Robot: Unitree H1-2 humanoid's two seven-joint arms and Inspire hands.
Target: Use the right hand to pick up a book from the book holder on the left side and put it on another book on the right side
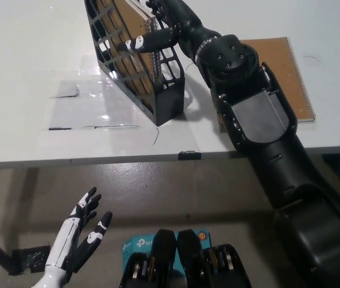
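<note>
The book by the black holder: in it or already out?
In: the book stands inside the book holder, the right hand at its spiral edge.

One brand mark on the floor

A teal box (135, 246) lying on the floor at the bottom of the head view carries white lettering that reads "tp-l", apparently the start of a brand name; the rest is hidden.

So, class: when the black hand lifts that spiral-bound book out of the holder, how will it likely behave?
The book looks thin with card covers, so probably light and slightly bendy. Its wire spine may snag the lattice holder, perhaps tilting it. The right hand is at its upper edge.
</note>
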